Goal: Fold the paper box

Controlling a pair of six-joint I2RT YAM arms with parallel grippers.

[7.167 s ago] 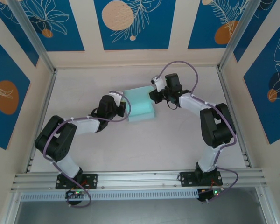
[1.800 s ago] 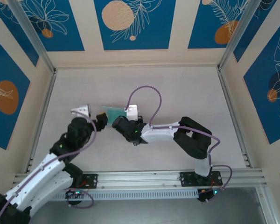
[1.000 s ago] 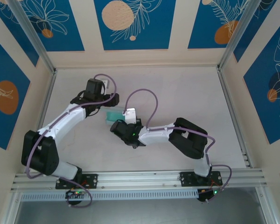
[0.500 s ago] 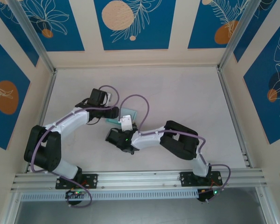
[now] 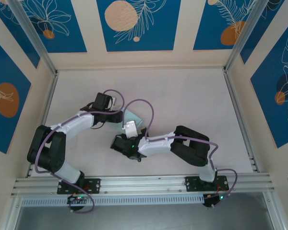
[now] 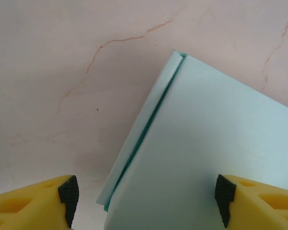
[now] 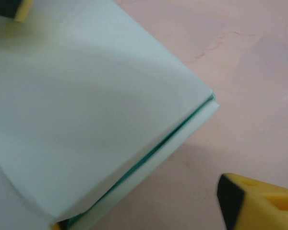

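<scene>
The paper box point(image 5: 132, 116) is a pale light-blue flat box lying on the table left of centre. From the left, my left gripper point(image 5: 116, 117) reaches it. In the left wrist view the box point(image 6: 206, 143) lies between that gripper's point(image 6: 146, 201) wide-apart yellow fingers, with a gap at its seamed left edge. My right gripper point(image 5: 124, 138) comes at the box from the near side. In the right wrist view the box point(image 7: 86, 96) covers one finger, the other finger point(image 7: 259, 201) stands clear on the table, and this gripper point(image 7: 144, 211) is open.
The pinkish tabletop point(image 5: 192, 100) stretches bare to the right and back. Metal frame posts point(image 5: 237, 43) and patterned walls ring the table. One yellow finger point(image 7: 9, 7) of the left gripper shows over the box's far side.
My right gripper has opened and let go of the box, which now lies flat. My left gripper has come down closer to the box's left side.
</scene>
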